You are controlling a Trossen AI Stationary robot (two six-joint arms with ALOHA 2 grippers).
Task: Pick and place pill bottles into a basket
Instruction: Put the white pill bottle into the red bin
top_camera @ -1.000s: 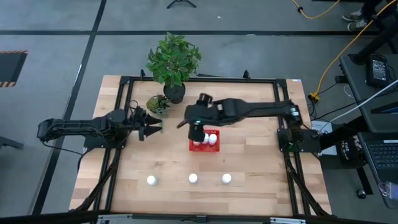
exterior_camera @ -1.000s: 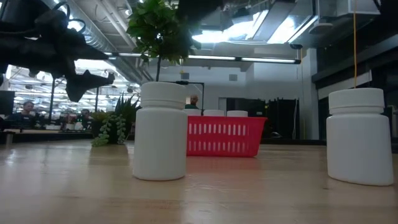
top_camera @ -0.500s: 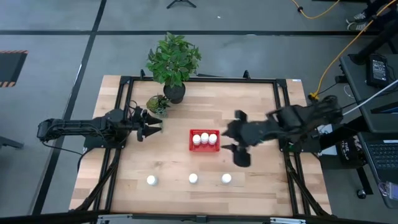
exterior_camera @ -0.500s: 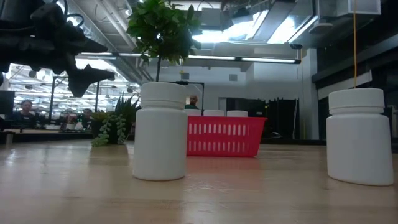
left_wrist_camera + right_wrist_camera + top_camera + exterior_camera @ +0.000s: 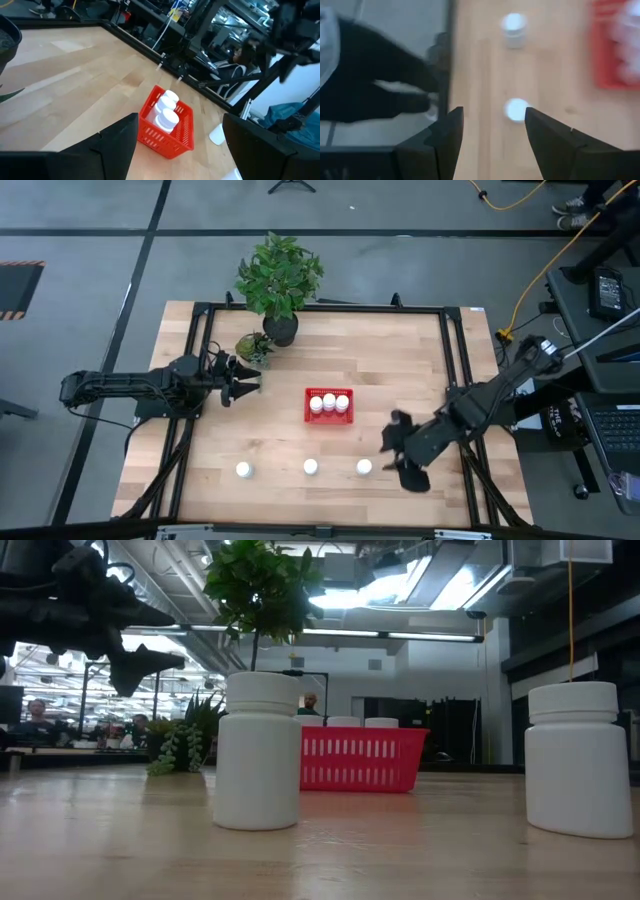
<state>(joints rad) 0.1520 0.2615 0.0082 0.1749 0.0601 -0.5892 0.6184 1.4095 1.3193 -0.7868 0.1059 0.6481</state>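
Your right tool (image 5: 398, 463) hangs high over the front right part of the surface (image 5: 400, 360), just beside the rightmost loose bottle (image 5: 364, 467). From the tool, that bottle sits at about 9 o'clock in the high view. It stands straight up, cap on top, so its long side points up at you. The right tool's fingers are apart and hold nothing, and the gap looks wide enough for a bottle.

Your left tool (image 5: 243, 380) waits far off at the left side of the surface, also parted and empty. The right arm is much nearer to the loose bottles, so it looks like the one to use.

Now count. Three bottles stand in a row in the red basket (image 5: 329, 418), near the middle of the surface. Three more stand loose in a line along the front: the left one (image 5: 243, 470), the middle one (image 5: 311, 467) and the rightmost one. That makes six bottles and one basket.
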